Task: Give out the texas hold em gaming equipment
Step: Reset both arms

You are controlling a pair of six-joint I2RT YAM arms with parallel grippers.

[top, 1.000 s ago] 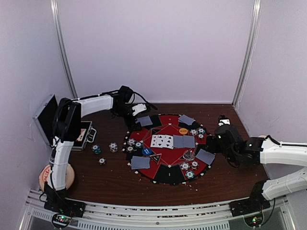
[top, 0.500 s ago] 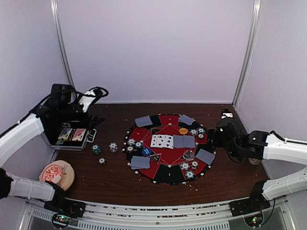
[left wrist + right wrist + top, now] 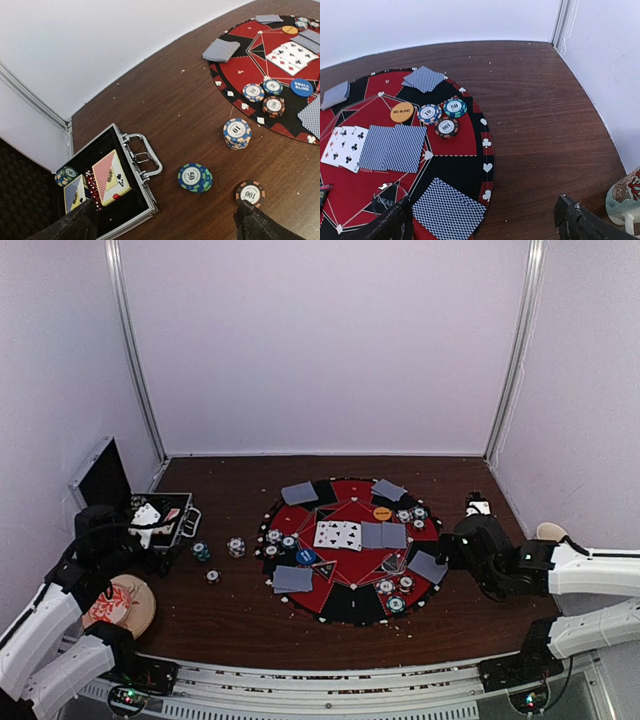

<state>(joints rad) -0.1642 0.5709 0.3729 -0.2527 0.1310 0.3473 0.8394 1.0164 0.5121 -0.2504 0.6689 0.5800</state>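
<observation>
The left gripper (image 3: 162,214) has swung away from the mat (image 3: 465,170) and back over the case (image 3: 150,207). It and the right gripper (image 3: 482,210) are spread wide and hold nothing. Cards (image 3: 392,147) and chips (image 3: 447,127) lie on the mat, so the dealing looks nearly done.

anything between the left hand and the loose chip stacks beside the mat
Nothing visible: only bare brown wooden table lies between the open left hand and the teal round chip stack and reddish round chip.

Wooden table (image 3: 450,475) bears mat (image 3: 350,604), metal case (image 3: 100,478), chip stacks (image 3: 236,547).
</observation>
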